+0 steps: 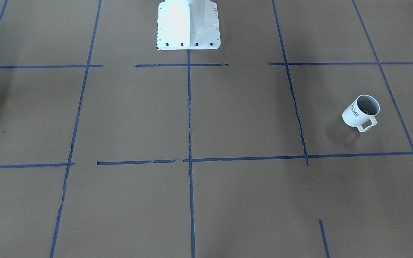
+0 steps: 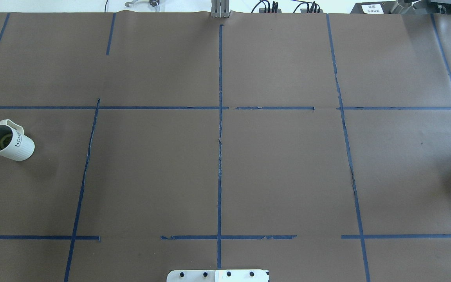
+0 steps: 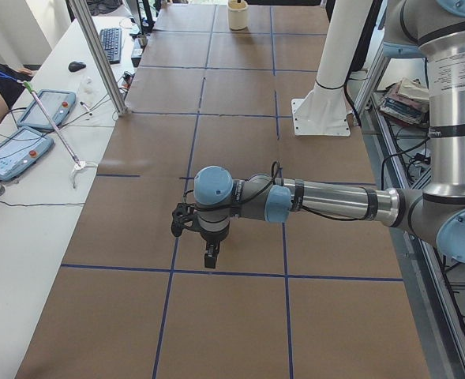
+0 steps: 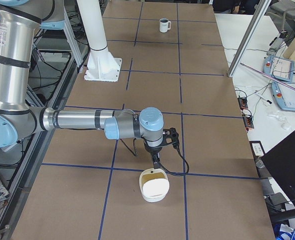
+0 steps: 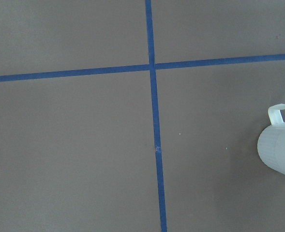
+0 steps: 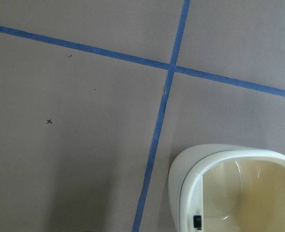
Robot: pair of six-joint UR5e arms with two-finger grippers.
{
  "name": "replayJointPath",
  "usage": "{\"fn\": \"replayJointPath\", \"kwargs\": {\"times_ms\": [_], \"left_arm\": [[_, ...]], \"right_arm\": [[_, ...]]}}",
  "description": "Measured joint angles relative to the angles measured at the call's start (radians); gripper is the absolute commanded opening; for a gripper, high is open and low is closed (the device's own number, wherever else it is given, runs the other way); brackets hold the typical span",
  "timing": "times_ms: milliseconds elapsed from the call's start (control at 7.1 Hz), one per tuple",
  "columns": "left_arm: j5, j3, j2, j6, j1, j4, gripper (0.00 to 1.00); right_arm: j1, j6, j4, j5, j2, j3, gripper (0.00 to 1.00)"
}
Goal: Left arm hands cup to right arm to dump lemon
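The white HOME mug [image 2: 12, 144] stands upright at the left end of the table [image 2: 151, 176], its handle on the far side and a dull yellow lemon piece [image 2: 3, 141] in its grey bottom. My left gripper [image 3: 209, 259] hangs over a tape cross [image 5: 152, 66] near the mug, apart from it. I cannot tell how far its fingers are spread. My right gripper [image 4: 156, 161] hangs at the right end, just above a cream-white tub [image 4: 155, 186]. I cannot tell its opening either.

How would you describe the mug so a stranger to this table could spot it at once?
Take the brown table gridded with blue tape and go to its end on the robot's left. The cup stands upright there, white and ribbed, with dark HOME lettering and a squarish handle. The only other vessel in view, a plain cream container, sits at the opposite end.
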Motion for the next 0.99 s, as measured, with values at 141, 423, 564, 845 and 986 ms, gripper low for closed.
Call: {"fn": "replayJointPath", "kwargs": {"times_ms": [141,423,564,845,986], "left_arm": [[0.002,-0.002,0.000,0.001,0.000,0.000,1.00],[0.006,-0.003,-0.001,0.005,0.001,-0.001,1.00],[0.010,-0.004,-0.005,0.004,0.002,-0.001,1.00],[0.018,0.013,-0.089,-0.005,0.003,-0.024,1.00],[0.017,0.013,-0.122,-0.013,0.004,-0.035,1.00]], "right_arm": [[0.000,0.000,0.003,0.001,0.000,0.001,1.00],[0.000,0.006,0.033,0.005,0.001,0.006,1.00],[0.000,0.012,0.044,0.014,0.002,0.013,1.00],[0.000,0.018,0.075,0.034,0.002,0.057,1.00],[0.000,0.023,0.087,0.037,0.001,0.082,1.00]]}}
